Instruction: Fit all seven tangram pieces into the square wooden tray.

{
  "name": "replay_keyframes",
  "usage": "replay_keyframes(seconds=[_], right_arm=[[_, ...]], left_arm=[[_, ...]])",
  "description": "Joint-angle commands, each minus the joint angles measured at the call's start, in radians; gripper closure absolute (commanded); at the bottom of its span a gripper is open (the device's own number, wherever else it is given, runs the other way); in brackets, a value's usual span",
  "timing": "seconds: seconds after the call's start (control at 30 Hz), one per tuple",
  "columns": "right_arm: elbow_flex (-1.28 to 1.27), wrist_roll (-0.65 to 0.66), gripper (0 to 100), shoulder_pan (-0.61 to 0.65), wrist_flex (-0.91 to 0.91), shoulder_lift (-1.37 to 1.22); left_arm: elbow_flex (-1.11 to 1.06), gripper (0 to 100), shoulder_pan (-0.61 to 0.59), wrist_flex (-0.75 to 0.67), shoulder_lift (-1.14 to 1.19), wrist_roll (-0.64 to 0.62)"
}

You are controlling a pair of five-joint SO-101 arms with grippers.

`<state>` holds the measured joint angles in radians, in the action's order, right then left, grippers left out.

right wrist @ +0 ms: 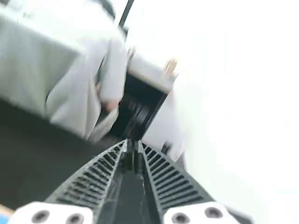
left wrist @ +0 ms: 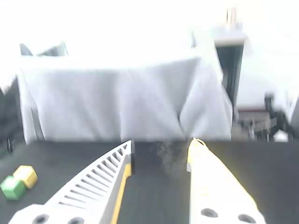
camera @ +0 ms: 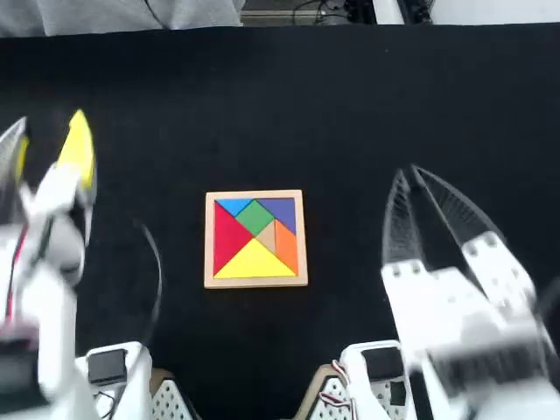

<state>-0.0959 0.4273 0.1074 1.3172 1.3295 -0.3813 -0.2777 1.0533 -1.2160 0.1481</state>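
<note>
Black table point(camera: 367, 96). Carries the tray point(camera: 209, 241) near its middle, square to the table edges. Ends, on the side far from the tray, at a grey cloth point(camera: 122, 12).

Left claw point(camera: 48, 140). Stands well to the left of the tray, apart from it and raised over the table. Is part open, with yellow tape on the fingers point(camera: 79, 144). Holds nothing.

Right claw point(camera: 407, 173). Stands to the right of the tray, also apart from it, tips pointing to the far side. Is shut, with tips together in the right wrist view. Grips nothing.

Inside the tray, all seven pieces, flat and filling the square:
- Red triangle point(camera: 227, 238), large, along the tray's left side.
- Yellow triangle point(camera: 255, 261), large, along the tray's near side.
- Orange parallelogram point(camera: 287, 247), at the near right corner.
- Purple triangle point(camera: 284, 210), at the far right corner.
- Green square point(camera: 255, 217), standing on a corner, at the middle of the far side.
- Blue triangle point(camera: 232, 206), at the far left corner.
- Tan triangle point(camera: 267, 236), small, at the tray's centre, between green square and orange parallelogram.

Yellow cube point(left wrist: 25, 176) and green cube point(left wrist: 12, 187), just beside each other on the table in the left wrist view. Cannot tell their place from the tray.
</note>
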Motion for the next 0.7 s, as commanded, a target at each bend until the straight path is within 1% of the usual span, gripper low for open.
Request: replay_keyframes(seconds=[0.0, 0.1, 0.23, 0.33, 0.4, 0.47, 0.5, 0.57, 0.67], right_arm=[[0.082, -0.008, 98.7, -0.012, 0.000, 0.097], [0.090, -0.008, 98.7, -0.012, 0.002, 0.213], [0.073, -0.008, 98.7, -0.015, -0.005, 0.366], [0.067, -0.008, 98.7, -0.031, -0.015, 0.453], [0.051, -0.008, 98.6, -0.089, -0.034, 0.492], [0.012, -0.009, 98.6, -0.173, -0.054, 0.526], [-0.016, -0.026, 98.6, -0.213, -0.060, 0.545], [-0.074, -0.115, 98.6, -0.275, -0.068, 0.565], [-0.182, -0.292, 96.6, -0.284, -0.069, 0.562]], left_arm=[[0.041, 80, -0.004, 0.110, -0.216, 0.008], [-0.036, 80, -0.004, 0.178, -0.387, 0.008], [-0.148, 80, -0.008, 0.195, -0.624, 0.008], [-0.113, 80, -0.010, 0.242, -0.594, 0.008], [-0.084, 80, -0.010, 0.265, -0.591, 0.006], [-0.076, 80, -0.004, 0.252, -0.601, 0.000], [-0.082, 80, -0.004, 0.233, -0.603, 0.000], [-0.134, 80, -0.002, 0.196, -0.598, 0.000], [-0.329, 80, -0.002, 0.133, -0.600, 0.000]])
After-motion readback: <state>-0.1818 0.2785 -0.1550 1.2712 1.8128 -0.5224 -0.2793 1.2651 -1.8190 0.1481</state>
